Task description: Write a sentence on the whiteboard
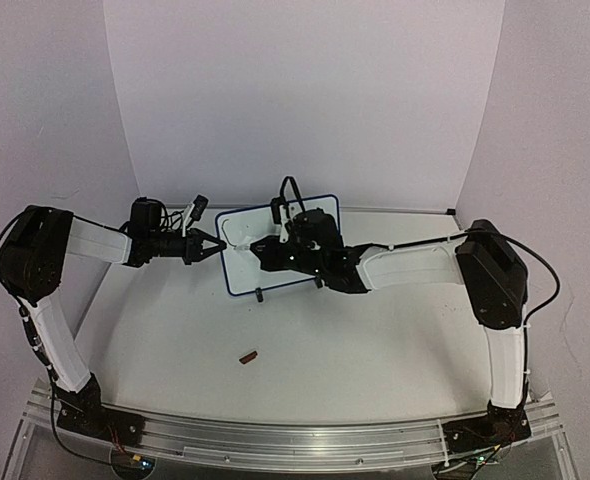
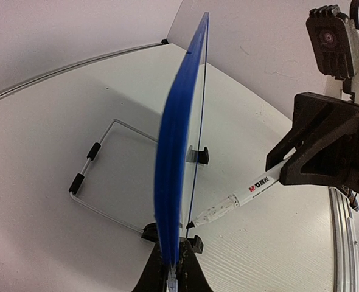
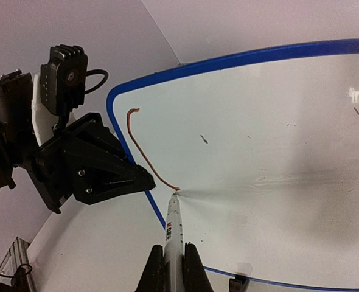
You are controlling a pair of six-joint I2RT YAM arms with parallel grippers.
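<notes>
The whiteboard (image 1: 237, 255) stands upright at mid-table, white with a thin blue frame. My left gripper (image 1: 213, 246) is shut on its left edge; in the left wrist view the board (image 2: 178, 152) runs edge-on out of the closed gripper (image 2: 172, 267). My right gripper (image 3: 173, 258) is shut on a white marker (image 3: 173, 228), whose tip touches the board face (image 3: 258, 134) near the lower left. No sentence shows; the only writing is one thin reddish curved stroke (image 3: 144, 155) ending at the tip. From the left wrist, the marker (image 2: 252, 188) slants into the board's front.
A small brown piece (image 1: 247, 355) lies on the table in front of the board. A wire stand (image 2: 97, 176) props the board from behind, and black feet (image 2: 199, 155) sit under it. A metal rail (image 1: 295, 440) runs along the near edge.
</notes>
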